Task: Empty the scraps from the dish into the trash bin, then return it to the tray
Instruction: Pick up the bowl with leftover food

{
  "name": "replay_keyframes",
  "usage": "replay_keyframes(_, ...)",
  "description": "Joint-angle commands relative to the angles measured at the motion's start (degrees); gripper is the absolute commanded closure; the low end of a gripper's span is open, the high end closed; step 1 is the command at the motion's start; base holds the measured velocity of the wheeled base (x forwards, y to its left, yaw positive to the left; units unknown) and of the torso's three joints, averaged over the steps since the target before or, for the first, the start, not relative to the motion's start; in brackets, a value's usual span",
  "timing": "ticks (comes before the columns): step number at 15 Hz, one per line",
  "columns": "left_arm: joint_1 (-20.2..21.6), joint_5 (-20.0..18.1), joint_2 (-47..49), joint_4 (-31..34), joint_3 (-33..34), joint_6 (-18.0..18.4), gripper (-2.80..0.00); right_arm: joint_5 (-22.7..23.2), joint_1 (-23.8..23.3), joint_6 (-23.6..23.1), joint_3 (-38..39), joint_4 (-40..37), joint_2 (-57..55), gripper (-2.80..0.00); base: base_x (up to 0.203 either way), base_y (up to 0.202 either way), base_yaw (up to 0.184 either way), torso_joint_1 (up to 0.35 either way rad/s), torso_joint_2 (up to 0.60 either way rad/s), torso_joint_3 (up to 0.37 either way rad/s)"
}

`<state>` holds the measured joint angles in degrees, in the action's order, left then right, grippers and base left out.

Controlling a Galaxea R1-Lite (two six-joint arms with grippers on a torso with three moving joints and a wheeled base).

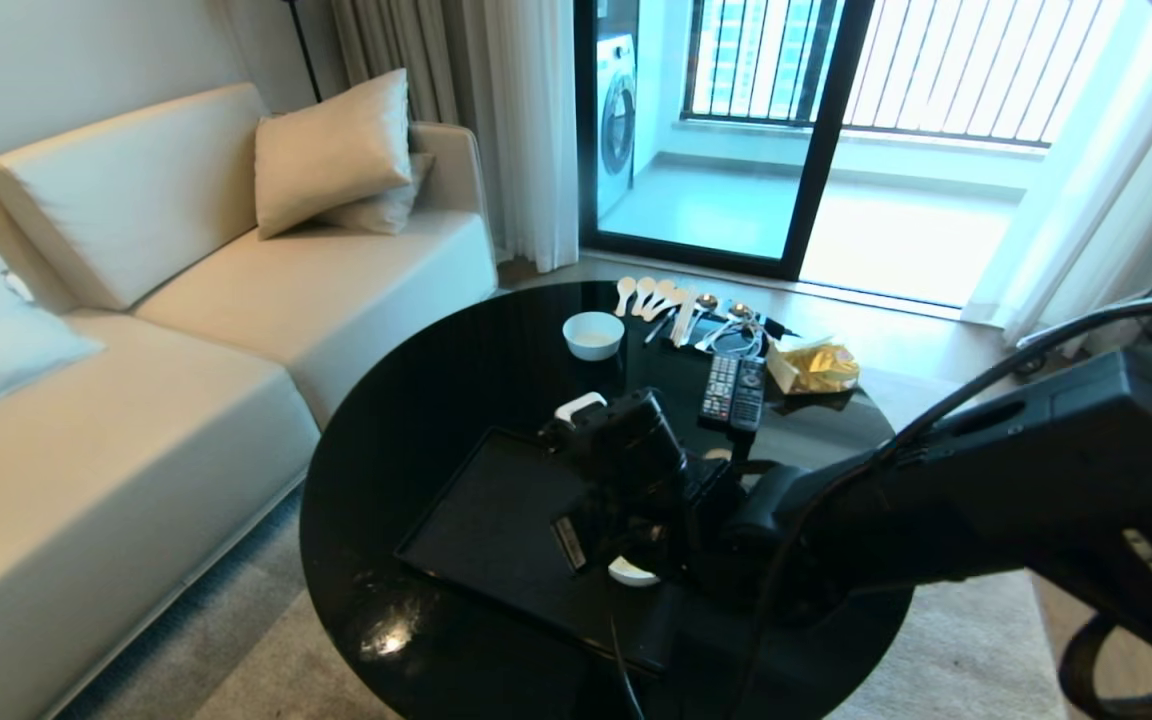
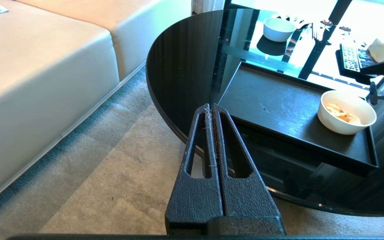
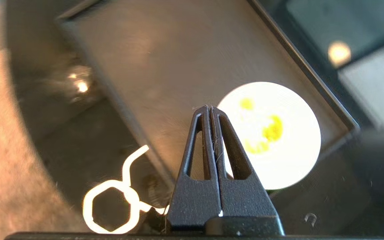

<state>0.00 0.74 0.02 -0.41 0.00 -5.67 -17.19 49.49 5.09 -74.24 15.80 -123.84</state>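
We see right pincer (image 3: 211, 107) pressed together, empty, above the tray (image 3: 165, 66) | dish (image 3: 278, 133) with scraps (image 3: 272, 128) in tray's near corner, just beside and below the tips; right arm nearer | left pincer (image 2: 211, 106) pressed together, off the worktop (image 2: 185, 60) edge | trash bin not in view; arm hides most of dish from head.

a round glossy black table (image 1: 416, 420) carries a flat black tray (image 1: 496, 520), which reaches under the closed right fingers (image 3: 208, 113). beyond the tray and the fingertips lie a small white bowl (image 1: 593, 334), spoons (image 1: 641, 294), two remotes (image 1: 733, 390) and a yellow wrapper (image 1: 816, 368).
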Motion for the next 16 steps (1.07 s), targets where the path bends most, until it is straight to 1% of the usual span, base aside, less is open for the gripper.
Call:
replay_keyframes(1, 0.0, 0.05, -0.02, -0.02, 0.0, -0.04, 0.0, -0.12, -3.16, 0.89, -1.67, -1.3, -1.41, 0.0, 0.0, 0.0, 0.0, 0.0, 0.0, 0.0)
replay_keyframes(3, 0.0, 0.05, -0.02, -0.02, 0.0, -0.04, 0.0, -0.05, -6.6, 0.97, -2.95, -3.14, -1.4, 0.0, 0.0, 0.0, 0.0, 0.0, 0.0, 0.0)
replay_keyframes(4, 0.0, 0.05, -0.02, -0.02, 0.0, -0.04, 0.0, 0.02, -8.12, 1.03, -3.2, -5.43, -1.29, 0.0, 0.0, 0.0, 0.0, 0.0, 0.0, 0.0)
replay_keyframes(6, 0.0, 0.05, -0.02, -0.02, 0.0, -0.04, 0.0, 0.12, -9.66, 1.6, -3.55, -11.31, -0.92, 0.0, 0.0, 0.0, 0.0, 0.0, 0.0, 0.0)
replay_keyframes(7, 0.0, 0.05, -0.02, -0.02, 0.0, -0.04, 0.0, 0.06, -10.16, 2.77, -4.52, -13.36, -0.97, -2.8, 0.0, 0.0, 0.0, 0.0, 0.0, 0.0)
replay_keyframes(9, 0.0, 0.05, -0.02, -0.02, 0.0, -0.04, 0.0, -0.17, -11.37, 3.35, -5.55, -18.72, -0.97, -2.8, 0.0, 0.0, 0.0, 0.0, 0.0, 0.0)
replay_keyframes(10, 0.0, 0.05, -0.02, -0.02, 0.0, -0.04, 0.0, -0.34, -12.33, 3.35, -6.37, -20.23, -1.09, -2.8, 0.0, 0.0, 0.0, 0.0, 0.0, 0.0)
replay_keyframes(13, 0.0, 0.05, -0.02, -0.02, 0.0, -0.04, 0.0, -1.09, -14.04, 3.13, -6.43, -20.98, -2.26, -2.8, 0.0, 0.0, 0.0, 0.0, 0.0, 0.0)
replay_keyframes(16, 0.0, 0.05, -0.02, -0.02, 0.0, -0.04, 0.0, -1.09, -14.07, 3.0, -6.38, -21.75, -3.94, -2.8, 0.0, 0.0, 0.0, 0.0, 0.0, 0.0)
